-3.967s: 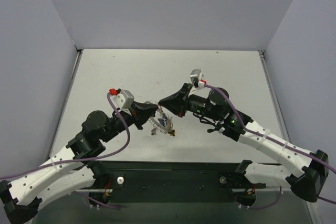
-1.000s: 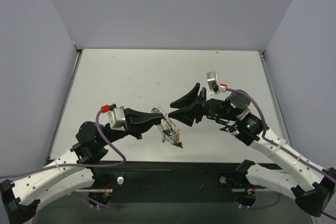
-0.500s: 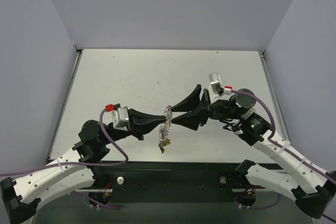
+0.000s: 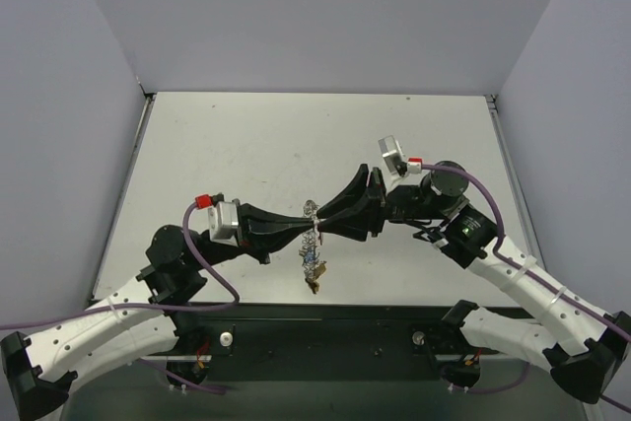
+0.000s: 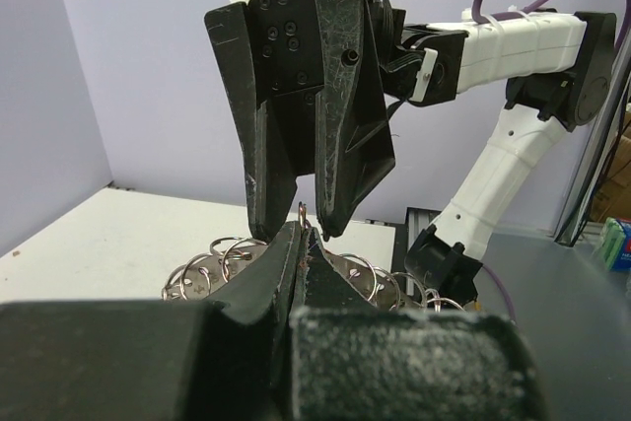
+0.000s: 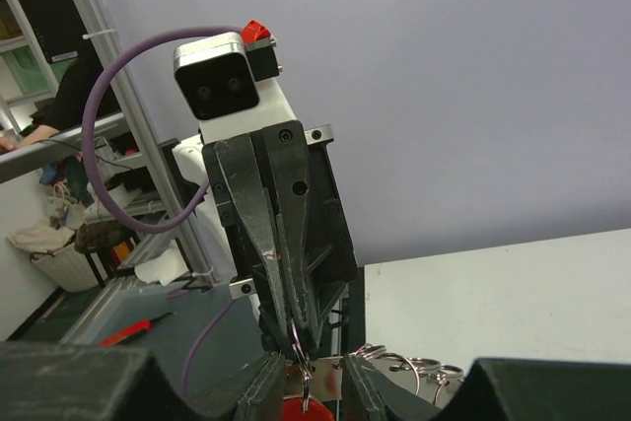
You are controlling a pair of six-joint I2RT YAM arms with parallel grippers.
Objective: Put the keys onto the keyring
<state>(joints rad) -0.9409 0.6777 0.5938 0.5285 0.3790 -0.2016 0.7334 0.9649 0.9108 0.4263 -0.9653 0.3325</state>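
Looking down on a pale table (image 4: 246, 135), both arms meeting nose to nose above its near part. Seeing the left gripper (image 4: 302, 226) pinched tight on a loop of the keyring (image 4: 313, 237), hanging clear of the surface. Reading the right gripper (image 4: 325, 220) as only narrowly parted, tips straddling that same loop, not clamped. Spotting the keys (image 4: 315, 265) dangling below in a bunch, gold-yellow tag (image 4: 314, 289) lowest; can't tell which are actually threaded. Worrying about a tug from the right side: could slip the thin wire out of the left pinch and drop everything. Also risking the swinging bunch snagging a fingertip.
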